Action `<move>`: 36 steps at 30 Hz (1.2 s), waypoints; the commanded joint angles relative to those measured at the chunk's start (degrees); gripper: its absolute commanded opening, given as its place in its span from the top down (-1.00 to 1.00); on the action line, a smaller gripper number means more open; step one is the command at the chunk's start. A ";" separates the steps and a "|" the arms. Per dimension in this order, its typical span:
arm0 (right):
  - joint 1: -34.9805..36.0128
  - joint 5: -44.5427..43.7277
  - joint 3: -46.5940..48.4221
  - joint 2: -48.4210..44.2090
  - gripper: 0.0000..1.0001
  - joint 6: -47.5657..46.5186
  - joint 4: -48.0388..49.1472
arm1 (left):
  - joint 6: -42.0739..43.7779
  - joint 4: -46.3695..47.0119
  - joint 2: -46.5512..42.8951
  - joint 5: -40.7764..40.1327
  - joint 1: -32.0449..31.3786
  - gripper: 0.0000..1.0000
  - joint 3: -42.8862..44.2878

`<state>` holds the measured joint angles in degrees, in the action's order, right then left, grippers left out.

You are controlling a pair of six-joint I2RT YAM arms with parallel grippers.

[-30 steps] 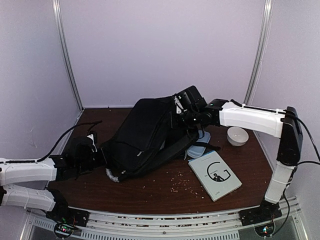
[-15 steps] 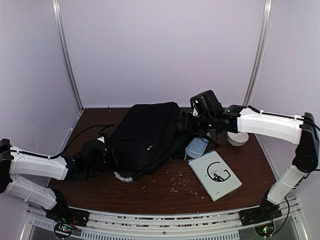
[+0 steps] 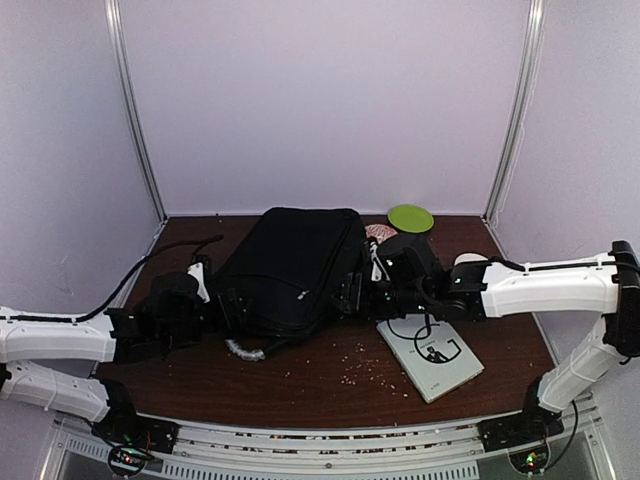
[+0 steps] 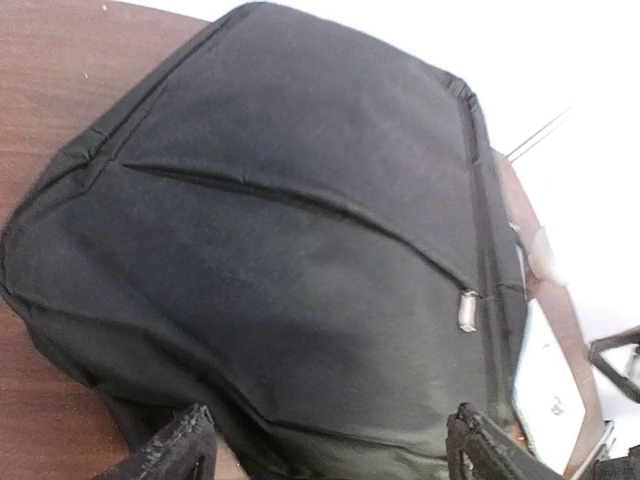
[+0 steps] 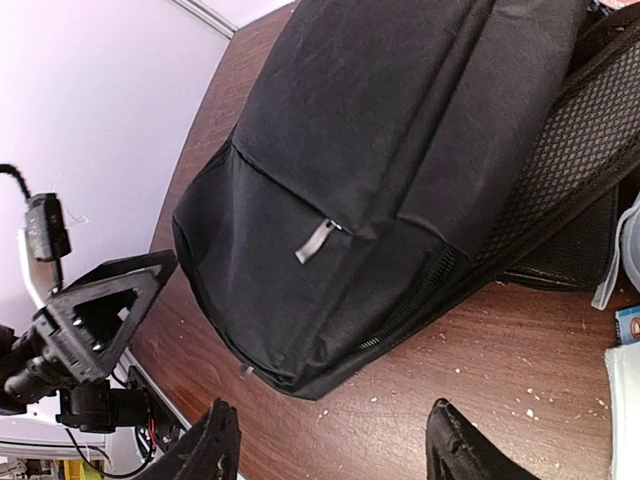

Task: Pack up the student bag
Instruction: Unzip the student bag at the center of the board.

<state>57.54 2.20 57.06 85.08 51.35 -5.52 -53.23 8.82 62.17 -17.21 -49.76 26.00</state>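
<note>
Two pincers, both spread with nothing between the fingers: the left pincer sits at the near-left corner of the student bag, and the right pincer is low beside its right-hand edge. The bag lies flat on the bench, left of centre. Its zip pull looks drawn closed, so probably nothing goes in yet. Risks: the fabric is soft, so a pinch on the panel instead of the pull would likely bunch cloth or drag the whole bag. The mesh strap trails near the right pincer and a finger could snag it. The right arm hangs over the book, which lies toward the near edge, so a careless sweep could shove it off. Crumbs are scattered, and objects may skid on them.
</note>
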 commanded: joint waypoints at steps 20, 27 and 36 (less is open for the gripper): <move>10.00 -10.90 25.33 16.16 -0.25 -47.17 -18.49 | -0.83 -20.68 -17.93 -7.04 -4.30 -0.51 -5.52; 14.41 -17.05 32.16 25.74 -0.42 -54.40 -23.00 | -1.72 -22.00 -19.60 -7.11 -4.30 -0.51 -6.66; 14.43 -24.90 34.89 30.00 -0.30 -55.28 -23.36 | -1.78 -23.26 -21.08 -7.65 -4.30 -0.51 -7.16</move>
<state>72.23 -16.29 88.99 115.13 -2.13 -28.03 -54.61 -14.68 41.93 -23.64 -53.76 19.70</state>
